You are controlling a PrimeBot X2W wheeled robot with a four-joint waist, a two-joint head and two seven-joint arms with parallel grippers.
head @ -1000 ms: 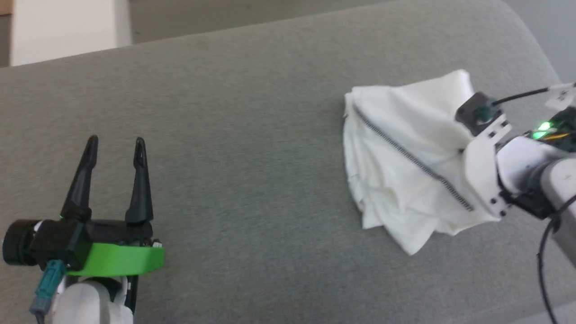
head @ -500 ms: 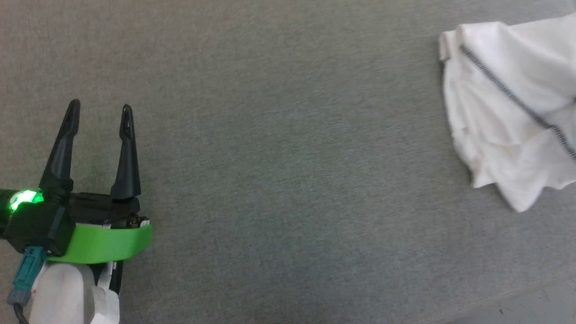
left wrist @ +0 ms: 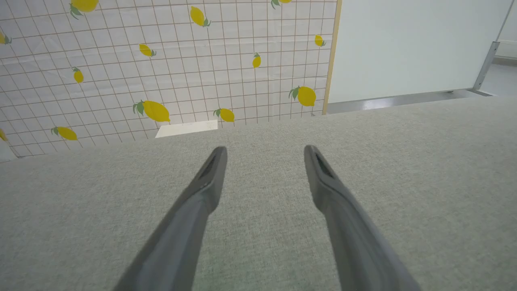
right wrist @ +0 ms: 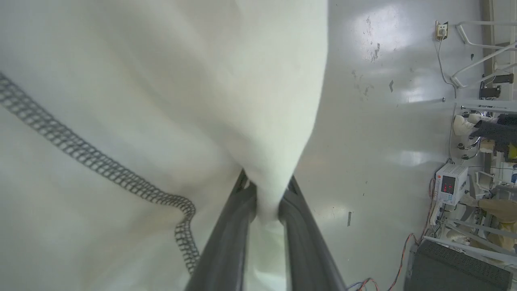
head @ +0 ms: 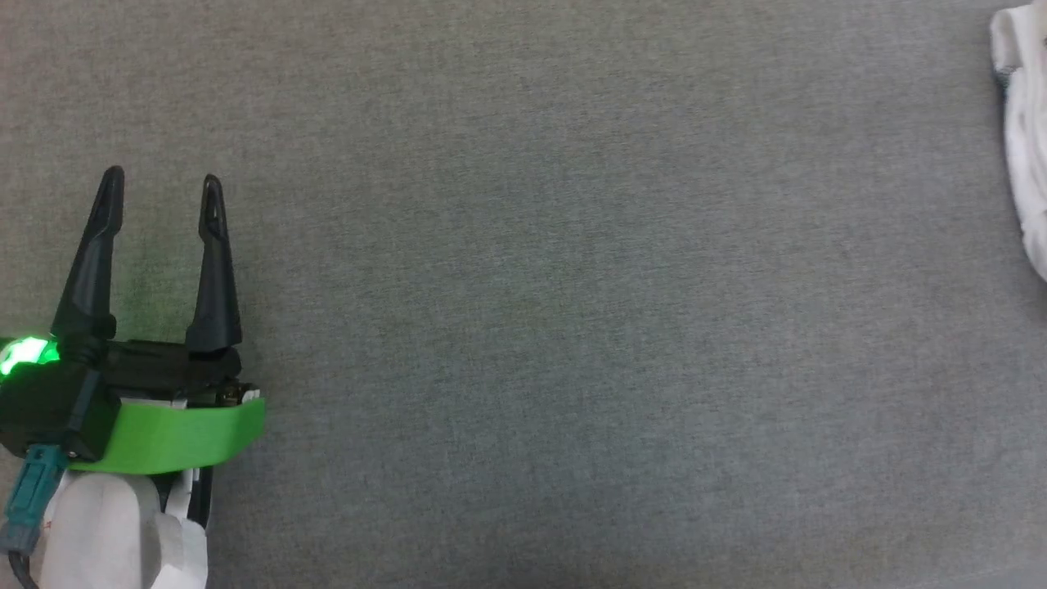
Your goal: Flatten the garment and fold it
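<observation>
Status: our right gripper (right wrist: pixel 267 190) is clamped narrow on the garment (right wrist: pixel 161 81). In the right wrist view we see both dark fingers (right wrist: pixel 226 250) pinching a bunched fold of white cloth. The cloth squeezes through between the tips and fans out wide above them. A dark grey stitched seam (right wrist: pixel 93 161) runs diagonally across the cloth and curls down near the left finger. Past the cloth's right edge we see pale glossy floor (right wrist: pixel 383 141). At far right is a small white box with red digits (right wrist: pixel 450 184) among cables and frames. We cannot tell whether the cloth touches anything below.

Head view: a strip of the garment (head: pixel 1022 123) shows at the upper right border, against the grey fabric surface (head: pixel 572 286). Our left gripper (head: pixel 162 176) sits at lower left, well apart from the cloth. Its fingers are spread wide, point up the view and hold nothing. A green band (head: pixel 180 433) wraps its base, and a green light (head: pixel 24 356) glows at its left side.

Left wrist view: the left gripper (left wrist: pixel 265 148) has its fingers wide apart over the same grey surface (left wrist: pixel 404 161), with just upholstery between them. Beyond the surface's far edge we see a gridded sheet with lemon print (left wrist: pixel 161 60) on the left and a plain white panel (left wrist: pixel 404 40) on the right. The fingertips do not touch the surface.
</observation>
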